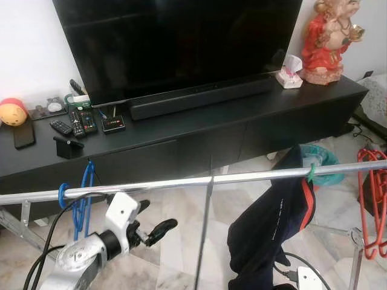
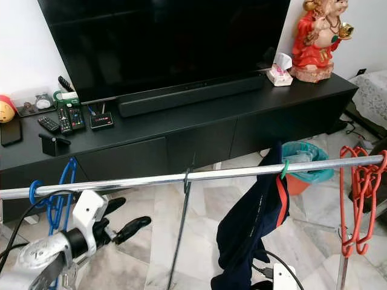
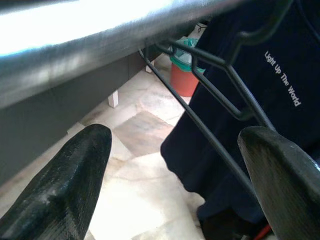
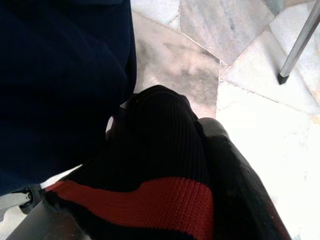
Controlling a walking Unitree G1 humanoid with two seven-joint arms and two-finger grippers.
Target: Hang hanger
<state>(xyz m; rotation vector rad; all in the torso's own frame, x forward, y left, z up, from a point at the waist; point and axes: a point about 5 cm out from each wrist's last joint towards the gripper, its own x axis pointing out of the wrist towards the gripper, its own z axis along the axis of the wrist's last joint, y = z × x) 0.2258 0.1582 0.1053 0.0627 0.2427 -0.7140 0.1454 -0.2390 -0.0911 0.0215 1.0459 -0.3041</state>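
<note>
Green-hooked hanger point(image 1: 311, 173) with dark garment point(image 1: 272, 223) seen hooked on rail point(image 1: 181, 182) toward right end; hanging judged done. Right hand point(image 4: 200, 190) clenched on garment cuff, release pending. Left hand point(image 1: 148, 225) released, under rail's left end.

Soft indoor daylight, mild blur

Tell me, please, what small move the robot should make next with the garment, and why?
Probably open the right gripper and let go: the green hanger already hooks over the rail, carrying the dark garment, whose hem the gripper pinches.
</note>
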